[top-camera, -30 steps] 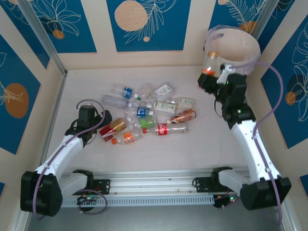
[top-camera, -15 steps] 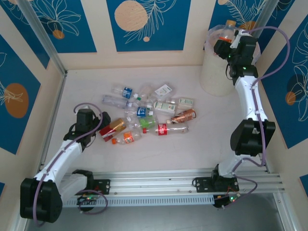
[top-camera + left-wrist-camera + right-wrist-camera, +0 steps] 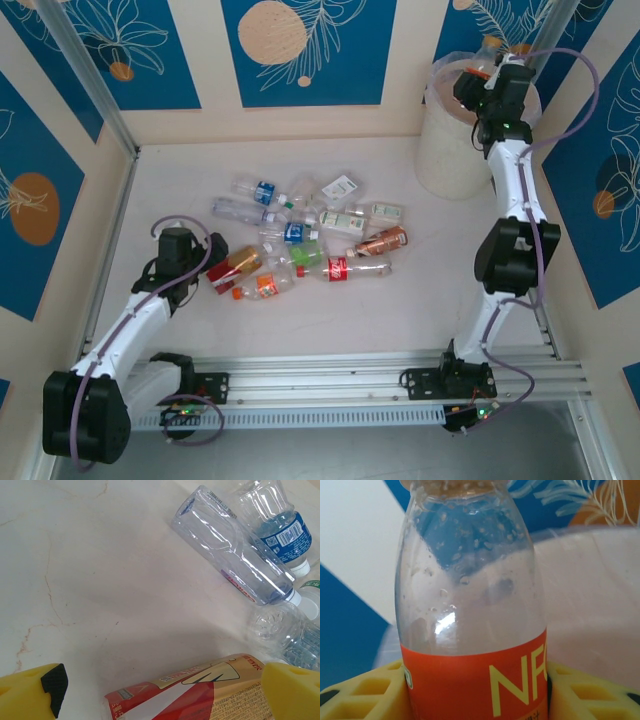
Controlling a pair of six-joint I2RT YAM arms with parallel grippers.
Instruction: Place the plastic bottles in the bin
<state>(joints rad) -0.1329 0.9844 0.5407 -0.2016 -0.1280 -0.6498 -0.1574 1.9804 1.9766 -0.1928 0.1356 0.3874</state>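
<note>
Blue flowered panels (image 3: 300, 50) wall your pale table (image 3: 400, 320). From above, the plastic bottles (image 3: 300, 240) lie heaped mid-table, your left claw (image 3: 212, 262) at the heap's left edge; the bin (image 3: 445, 160) stands in the far right corner. Left wrist: jaws wide apart over a red-and-gold bottle (image 3: 190, 692). Right wrist: your right claw (image 3: 475, 690) clamps an orange-labelled bottle (image 3: 470, 605) over the bin.

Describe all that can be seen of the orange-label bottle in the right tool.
The orange-label bottle is clear plastic with rounded shoulders, droplets inside and an orange label with yellow letters low on the body. It stands upright in the wrist view. The yellow fingers of the right tool clamp it at the label from both sides. From above, it hangs over the bin.
</note>
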